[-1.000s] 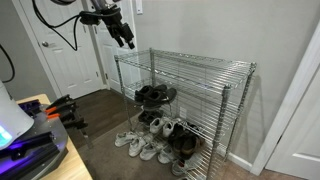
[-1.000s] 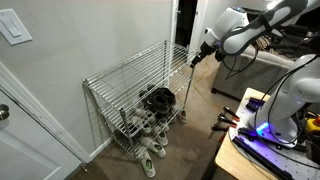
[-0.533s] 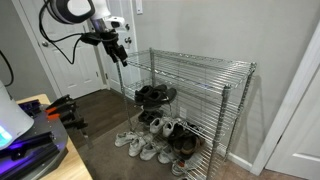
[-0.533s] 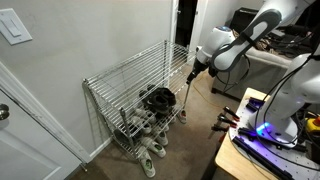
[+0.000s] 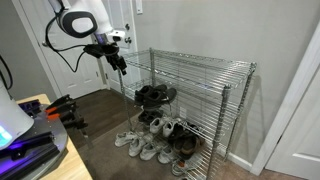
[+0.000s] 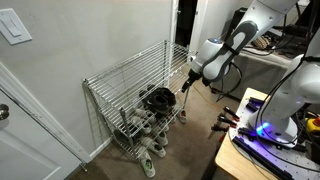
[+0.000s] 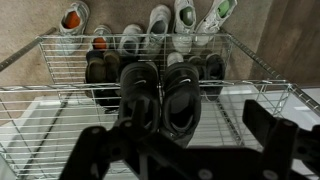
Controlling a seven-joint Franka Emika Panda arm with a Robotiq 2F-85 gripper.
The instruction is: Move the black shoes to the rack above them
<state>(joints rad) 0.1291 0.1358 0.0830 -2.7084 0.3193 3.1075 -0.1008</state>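
The black shoes point(image 5: 155, 95) sit side by side on the middle wire tier of the chrome shelving, also seen in the other exterior view point(image 6: 158, 99). In the wrist view they point(image 7: 160, 95) lie straight ahead, on top of the wire grid. The rack, the top tier point(image 5: 200, 62) point(image 6: 135, 70), has nothing on it. My gripper point(image 5: 118, 63) point(image 6: 186, 84) hangs in the air beside the shelf's end, about level with the top tier and apart from the shoes. Its fingers point(image 7: 265, 125) are spread wide and hold nothing.
White and grey sneakers point(image 5: 140, 146) point(image 7: 160, 18) lie on the floor under the shelving. A dark pair point(image 7: 100, 68) sits on the lower tier. A white door point(image 5: 60, 60) stands behind the arm. A table with gear point(image 5: 35, 140) is in the foreground.
My gripper has come down from above the shelf's corner to about the height of the top tier, at the shelf's end. The shoes have not moved.
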